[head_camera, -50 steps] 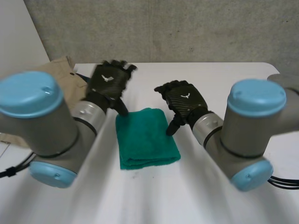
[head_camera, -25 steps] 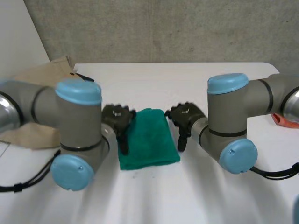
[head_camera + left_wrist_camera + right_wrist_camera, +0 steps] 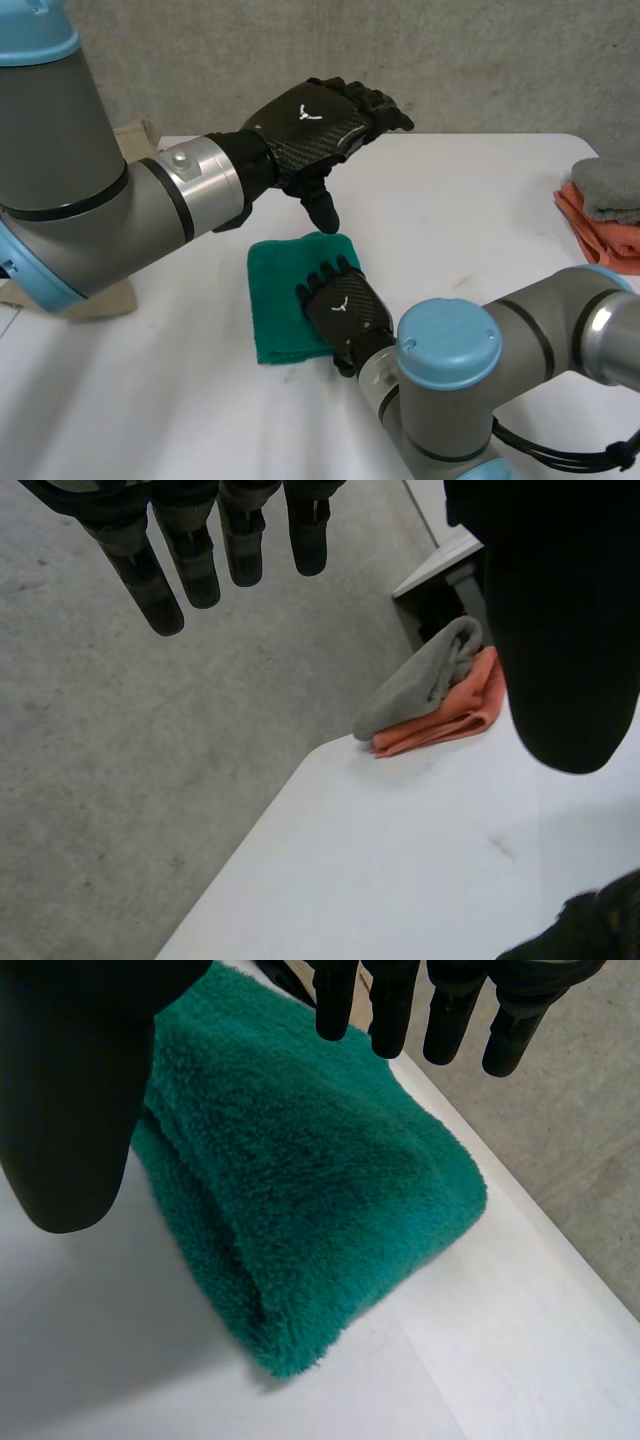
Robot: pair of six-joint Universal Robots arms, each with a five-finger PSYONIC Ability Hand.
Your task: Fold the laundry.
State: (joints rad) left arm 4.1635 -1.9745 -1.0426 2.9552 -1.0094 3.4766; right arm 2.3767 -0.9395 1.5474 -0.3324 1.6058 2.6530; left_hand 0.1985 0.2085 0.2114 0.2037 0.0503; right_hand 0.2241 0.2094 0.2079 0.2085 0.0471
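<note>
A folded green towel (image 3: pixel 282 300) lies in the middle of the white table (image 3: pixel 480 200). My right hand (image 3: pixel 342 310) is over the towel's near right part, palm down and open, fingers straight. In the right wrist view the fingers (image 3: pixel 450 1005) and thumb (image 3: pixel 70 1090) are spread above the thick folded towel (image 3: pixel 310 1190); I cannot tell whether they touch it. My left hand (image 3: pixel 310 125) is raised in the air beyond the towel's far edge, open, thumb pointing down. Its straight fingers (image 3: pixel 165 570) hold nothing.
A stack of grey and orange cloths (image 3: pixel 605 200) sits at the table's right edge, also in the left wrist view (image 3: pixel 440 690). A beige cloth (image 3: pixel 128 134) lies at the far left behind my left arm. A grey concrete floor lies beyond the table.
My right hand moved from beside the towel's right edge to over the towel. My left hand left the towel's left side and rose above and beyond it. Both arms swung round.
</note>
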